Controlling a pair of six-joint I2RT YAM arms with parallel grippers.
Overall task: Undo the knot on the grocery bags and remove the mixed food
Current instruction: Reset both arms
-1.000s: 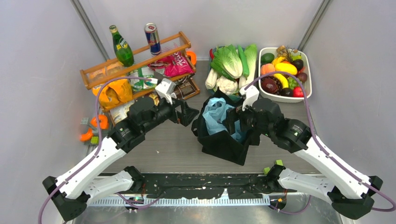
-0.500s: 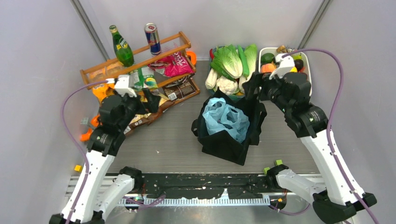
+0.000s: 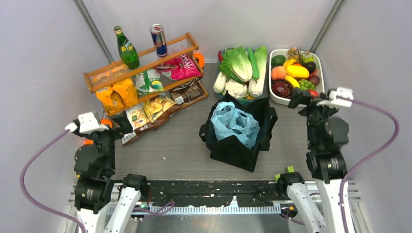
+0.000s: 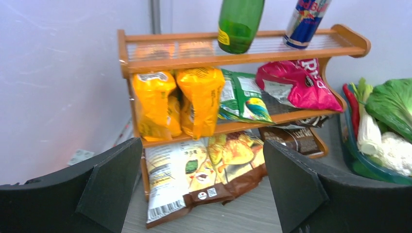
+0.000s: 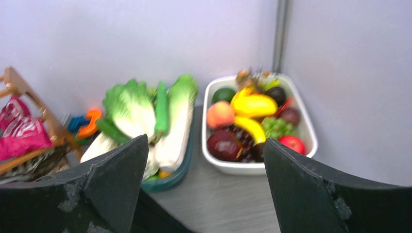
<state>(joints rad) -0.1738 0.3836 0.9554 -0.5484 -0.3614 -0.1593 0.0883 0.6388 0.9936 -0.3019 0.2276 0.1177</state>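
Jaws wide open both sides, nothing in them. Left gripper (image 4: pixel 203 145) looks at wooden three-shelf rack (image 4: pixel 170 63): orange crisp packs (image 4: pixel 175 102) + shiny pink-red packet (image 4: pixel 296 85) on middle shelf, more snack packets (image 4: pixel 194 179) leaning at its foot, green glass bottle (image 4: pixel 240 24) and drink can (image 4: pixel 306 22) up top. Right gripper (image 5: pixel 205 141) looks at leafy green toy cabbage (image 5: pixel 128 109) in teal tray (image 5: pixel 170 180), white tub of toy fruit (image 5: pixel 233 167) just beside. Overhead we see both arms out at table edges, well apart from black fabric tote (image 3: pixel 233 150) at ctr. Thin light-blue plastic bag (image 3: pixel 235 124) sits inside tote, top bunched; we can't resolve the knot itself.
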